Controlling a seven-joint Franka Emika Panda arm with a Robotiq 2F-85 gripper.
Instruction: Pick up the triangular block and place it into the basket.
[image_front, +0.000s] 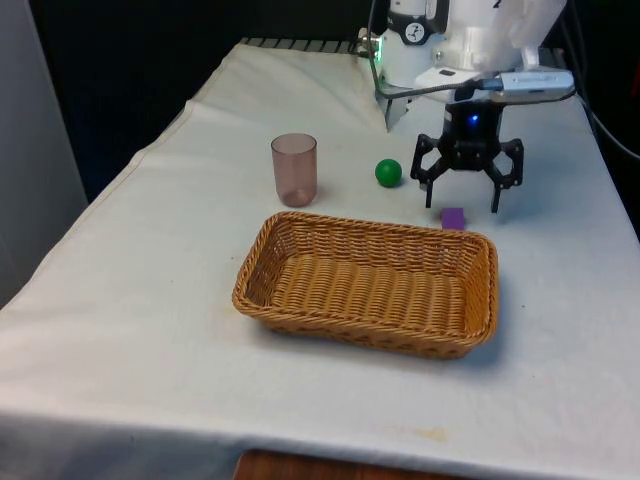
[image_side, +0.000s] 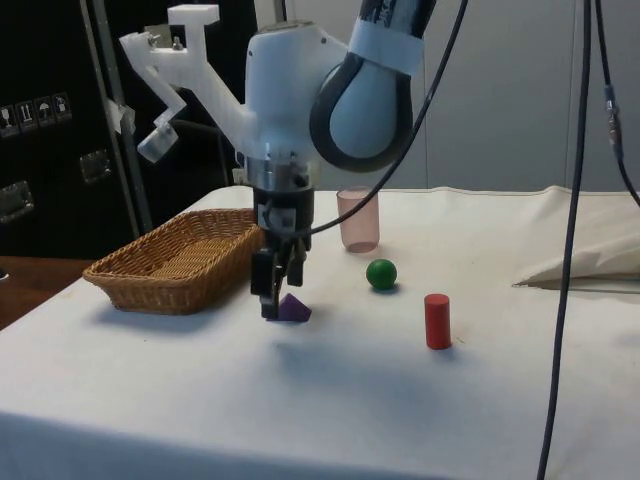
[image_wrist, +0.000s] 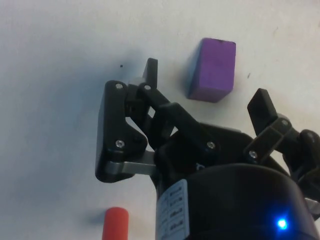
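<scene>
The purple triangular block (image_front: 453, 217) lies on the white cloth just behind the wicker basket's (image_front: 257, 262) far rim. My black gripper (image_front: 462, 206) hangs low over the table, open, its fingers just beside the block without touching it. In the side view the block (image_side: 293, 309) sits right beside the fingertips of the gripper (image_side: 275, 305), with the basket (image_side: 150, 275) further off. The wrist view has the block (image_wrist: 212, 70) just past the gap of the gripper (image_wrist: 205, 87); nothing is held.
A green ball (image_front: 388, 172) and a translucent pink cup (image_front: 294, 169) stand behind the basket, towards the front view's left of the gripper. A red cylinder (image_side: 437, 320) stands upright near the ball (image_side: 381, 273). Cables hang at the side.
</scene>
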